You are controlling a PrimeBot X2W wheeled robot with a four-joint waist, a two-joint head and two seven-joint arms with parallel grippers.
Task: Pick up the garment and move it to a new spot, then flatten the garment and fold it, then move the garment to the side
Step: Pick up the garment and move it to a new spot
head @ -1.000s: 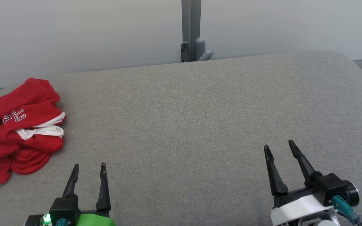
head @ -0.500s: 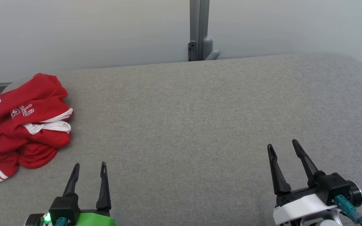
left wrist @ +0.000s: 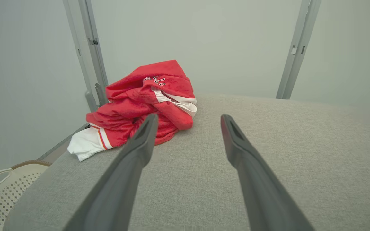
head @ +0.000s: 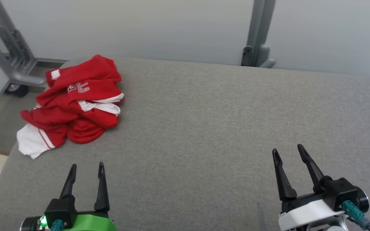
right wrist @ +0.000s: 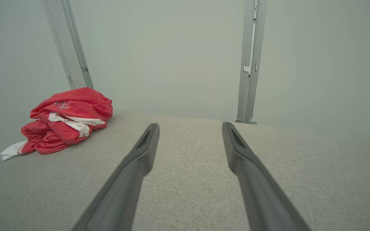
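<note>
A wide grey upholstered surface (head: 210, 122) spans the head view, backed by pale wall panels (head: 156, 29) joined by grey posts (head: 257, 32). The red garment (head: 75, 99), trimmed in white, lies crumpled at the surface's far left corner, one white end by the left edge, well apart from both grippers. The head view takes in a wheeled frame foot (head: 14, 86) beyond the garment. The left wrist view adds a perforated cream basket (left wrist: 2, 195) below the surface's left edge, cut off by the picture's border. The left gripper (head: 86, 164) and right gripper (head: 287, 148) sit at the near edge, fingers spread, grasping nothing. White-outlined lettering (left wrist: 155, 79) on the garment looks like "LS"; the rest is lost in a fold.
</note>
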